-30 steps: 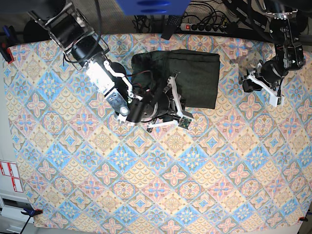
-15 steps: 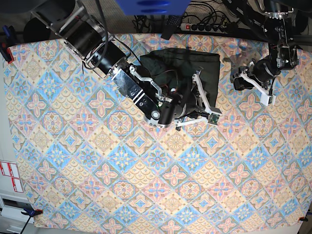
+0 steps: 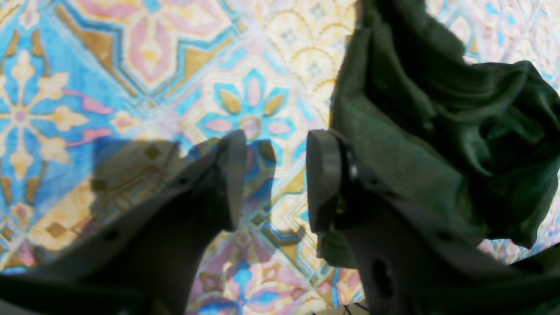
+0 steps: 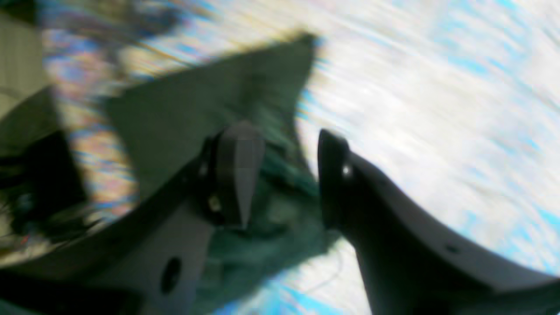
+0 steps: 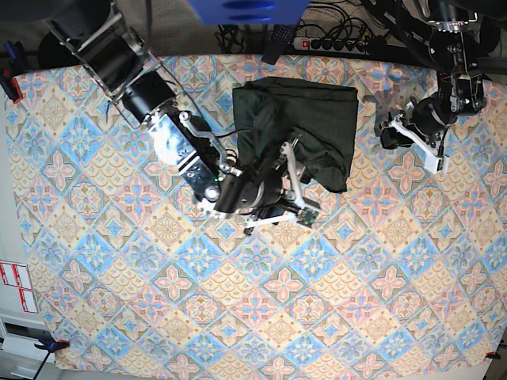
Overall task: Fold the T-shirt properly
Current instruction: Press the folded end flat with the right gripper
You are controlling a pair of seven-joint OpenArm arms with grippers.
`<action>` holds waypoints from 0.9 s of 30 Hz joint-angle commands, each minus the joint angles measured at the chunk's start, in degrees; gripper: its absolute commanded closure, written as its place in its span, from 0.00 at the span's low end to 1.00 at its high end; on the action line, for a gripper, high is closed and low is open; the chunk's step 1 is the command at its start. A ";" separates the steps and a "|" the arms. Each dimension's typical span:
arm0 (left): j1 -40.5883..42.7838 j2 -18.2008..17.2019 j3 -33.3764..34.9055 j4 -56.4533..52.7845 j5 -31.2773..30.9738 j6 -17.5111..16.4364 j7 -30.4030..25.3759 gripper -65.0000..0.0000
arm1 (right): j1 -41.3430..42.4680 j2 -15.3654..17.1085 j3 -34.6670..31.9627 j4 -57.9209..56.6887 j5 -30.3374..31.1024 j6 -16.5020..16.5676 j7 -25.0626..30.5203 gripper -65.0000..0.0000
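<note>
**A:** Start at your right gripper point(image 4: 280, 183). What do you see?

**B:** Its jaws stand parted with a clear gap, dark green cloth bunched behind and under them. The wrist picture is smeared, so you cannot tell whether a pad touches the cloth; nothing looks clamped. In the base view it sits at the near edge of the T-shirt point(image 5: 305, 127).

**A:** And your left gripper point(image 3: 273, 179)?

**B:** Released too. Two flat, dark, matte pads with rounded ends stand apart, with only the patterned tablecloth point(image 3: 131, 65) between them. The shirt lies just beside the outer face of one pad; you cannot tell if it touches.

**A:** How does the shirt look?

**B:** Dark olive-green, thin and soft, with a faintly heathered knit and no print. In the base view it forms a rough rectangle with a straight far edge and one crisp corner. Its near side, by the right gripper, is rumpled into loose folds.

**A:** And around the shirt?

**B:** The cloth covers the table in every direction: flat, printed with blue, pink and yellow tile-like stars and diamonds.
</note>
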 commanded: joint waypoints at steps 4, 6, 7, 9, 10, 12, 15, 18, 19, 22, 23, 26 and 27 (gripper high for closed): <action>-0.35 -0.92 -0.39 0.85 -0.86 -0.52 -0.87 0.65 | -3.69 3.58 2.95 2.68 0.77 0.24 0.54 0.69; -0.35 -0.92 -0.39 0.85 -0.95 -0.52 -0.87 0.65 | -5.36 5.07 3.39 3.47 0.77 0.24 0.45 0.68; -0.35 -0.92 -0.39 0.85 -0.95 -0.52 -0.87 0.65 | -5.89 5.51 3.39 3.56 0.77 0.24 0.45 0.68; -0.61 -0.92 -0.39 0.85 -0.95 -0.52 -0.78 0.65 | -6.50 5.69 3.22 3.64 0.77 0.24 0.45 0.68; -0.97 -0.92 -0.30 0.85 -0.95 -0.52 -0.78 0.65 | -6.68 5.69 3.13 3.64 0.77 0.24 0.45 0.68; -1.41 -0.92 0.75 0.85 -0.77 -0.52 -0.78 0.65 | -6.68 5.69 3.04 3.64 0.77 0.24 0.45 0.65; -1.41 -0.92 1.46 0.94 -0.77 -0.52 -0.78 0.65 | -6.59 5.60 3.22 3.29 0.77 0.24 0.45 0.58; -1.49 -0.92 1.46 0.94 -0.86 -0.52 -0.78 0.65 | -6.42 5.51 3.30 3.03 0.77 0.24 0.63 0.55; -1.49 -0.92 1.46 0.94 -0.95 -0.52 -0.78 0.65 | -6.33 5.43 3.30 3.03 0.77 0.24 0.63 0.55; -1.49 -0.92 1.46 0.94 -0.95 -0.52 -0.78 0.65 | -6.15 5.43 3.48 2.15 0.77 0.24 0.72 0.54; -1.49 -0.92 1.46 0.94 -0.95 -0.52 -0.78 0.65 | -6.15 5.43 4.10 1.27 0.68 0.15 0.81 0.54; -1.49 -0.92 1.46 0.94 -0.95 -0.52 -0.78 0.65 | -6.24 4.72 7.26 -1.54 0.68 0.15 0.89 0.54; -1.49 -0.92 1.46 0.94 -0.95 -0.52 -0.78 0.65 | -6.15 3.58 8.23 -2.07 0.68 0.15 0.89 0.54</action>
